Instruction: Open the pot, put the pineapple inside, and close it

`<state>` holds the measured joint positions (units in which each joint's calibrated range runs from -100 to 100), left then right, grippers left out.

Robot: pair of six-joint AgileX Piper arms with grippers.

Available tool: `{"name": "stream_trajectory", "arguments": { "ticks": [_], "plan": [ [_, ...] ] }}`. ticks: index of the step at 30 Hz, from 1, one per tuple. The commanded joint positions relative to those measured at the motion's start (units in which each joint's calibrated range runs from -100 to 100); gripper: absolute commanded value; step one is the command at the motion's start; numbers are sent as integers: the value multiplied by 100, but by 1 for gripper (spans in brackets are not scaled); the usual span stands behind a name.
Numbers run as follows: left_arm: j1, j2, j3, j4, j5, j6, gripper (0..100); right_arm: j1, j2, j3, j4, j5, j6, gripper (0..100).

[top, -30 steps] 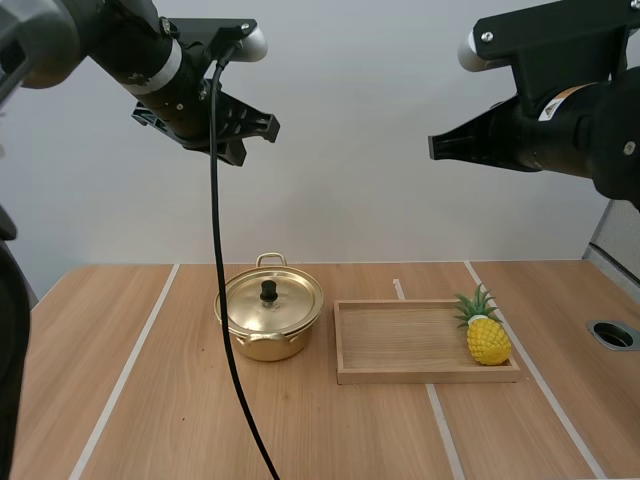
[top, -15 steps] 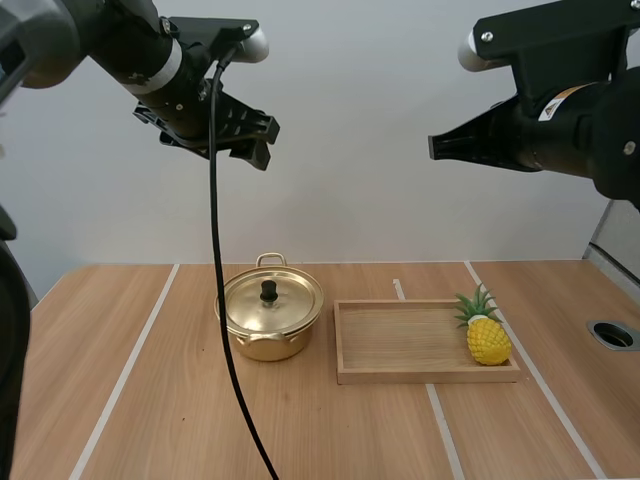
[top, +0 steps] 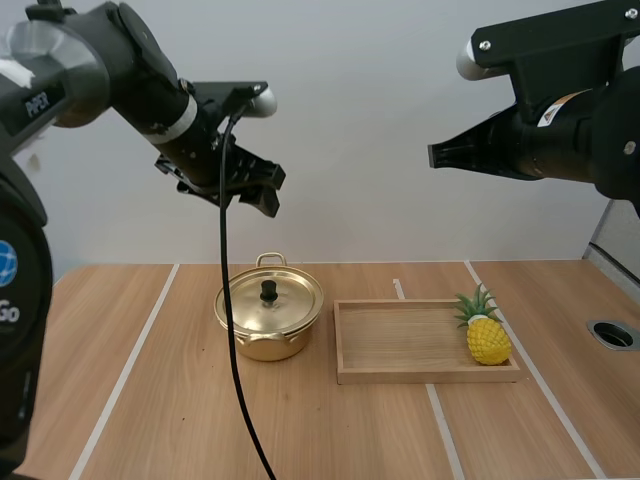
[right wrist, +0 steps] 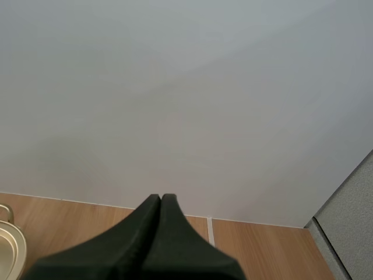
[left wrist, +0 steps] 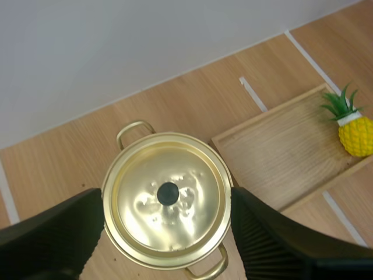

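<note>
Pot (top: 262, 344): gold, two loop handles, upright on the table (top: 150, 400), just beside the wooden tray (top: 400, 345).
Lid (top: 285, 305): gold, seated on the pot, black knob (top: 268, 291) at its centre.
Pineapple (top: 488, 340): yellow, green crown, inside the tray's right end.

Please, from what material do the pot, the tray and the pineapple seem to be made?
The pot: thin metal, gold-coloured and glossy, with reflections and small dents on the lid; its knob looks like black plastic. The tray: pale wood, matte, with visible grain. The pineapple: probably plastic, being evenly yellow with stiff green leaves; I cannot be sure.
</note>
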<state>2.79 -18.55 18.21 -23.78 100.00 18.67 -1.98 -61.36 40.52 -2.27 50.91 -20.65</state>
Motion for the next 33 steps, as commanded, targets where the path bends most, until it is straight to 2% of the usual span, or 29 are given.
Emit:
{"name": "stream_trajectory", "arguments": {
  "ticks": [1,15,33],
  "plan": [
    [-9,125,286,-136,0,135,100,-27,-20,-43,-13,27,45,0],
    [-15,927,678,-346,-37,463,100,-27,-20,-43,0,161,45,0],
    [-15,1759,683,-392,-929,794,100,-27,-20,-43,22,451,45,0]
  ]
}}
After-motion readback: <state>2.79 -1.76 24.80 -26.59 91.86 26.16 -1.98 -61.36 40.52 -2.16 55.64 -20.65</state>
